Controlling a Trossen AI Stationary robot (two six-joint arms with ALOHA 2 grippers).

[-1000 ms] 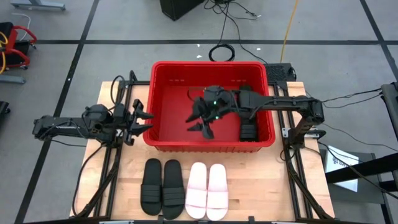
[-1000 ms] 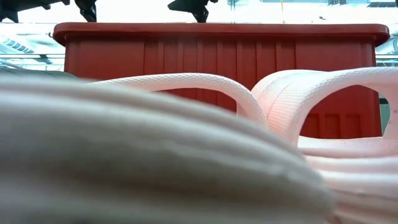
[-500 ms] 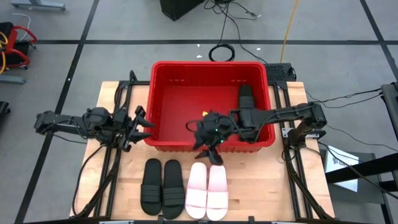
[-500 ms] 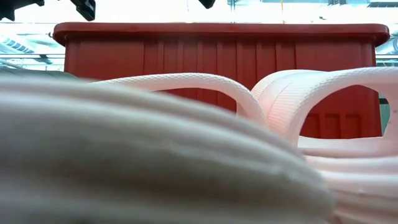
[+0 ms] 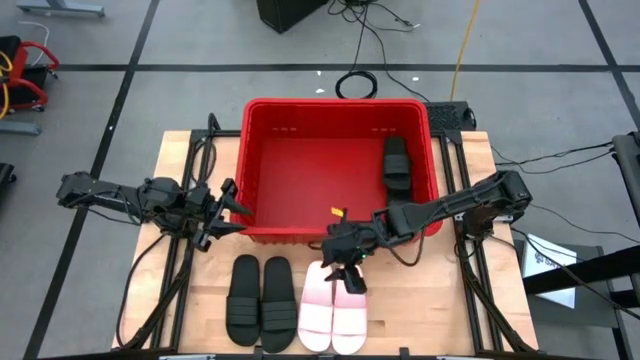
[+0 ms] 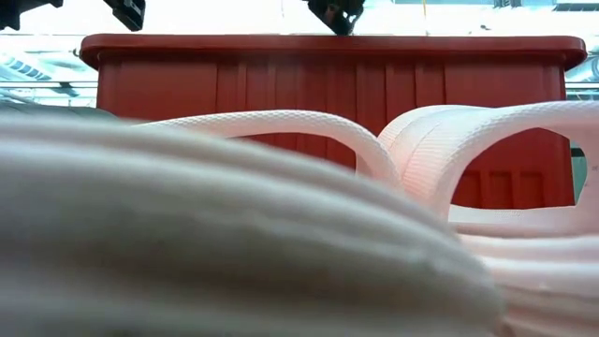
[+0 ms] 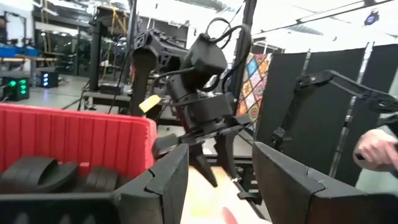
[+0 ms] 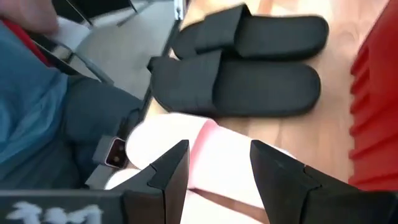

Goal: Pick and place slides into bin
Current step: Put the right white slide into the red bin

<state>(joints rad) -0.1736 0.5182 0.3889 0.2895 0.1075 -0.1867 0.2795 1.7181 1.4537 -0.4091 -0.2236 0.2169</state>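
The red bin [image 5: 300, 150] stands at the table's far middle, with a black slide [image 5: 395, 160] lying on its floor by the right wall. Two black slides [image 5: 260, 300] and two white slides [image 5: 333, 305] lie soles down on the table in front of the bin. My right gripper [image 5: 347, 268] is open and empty above the far end of the white slides [image 8: 205, 155]. It also shows in the low view [image 6: 335, 13]. My left gripper [image 5: 226, 210] is open and empty beside the bin's left wall.
The bin's near wall [image 6: 328, 84] rises just behind the white slides [image 6: 281, 187]. The black pair [image 8: 249, 62] lies close to the left of the white pair. A person's hand [image 7: 376, 149] shows beyond the table.
My right gripper has come out of the bin, over its near wall, toward the table's near edge, and now hangs a little lower over the white slides, staying open. My left gripper has shifted slightly toward the near edge.
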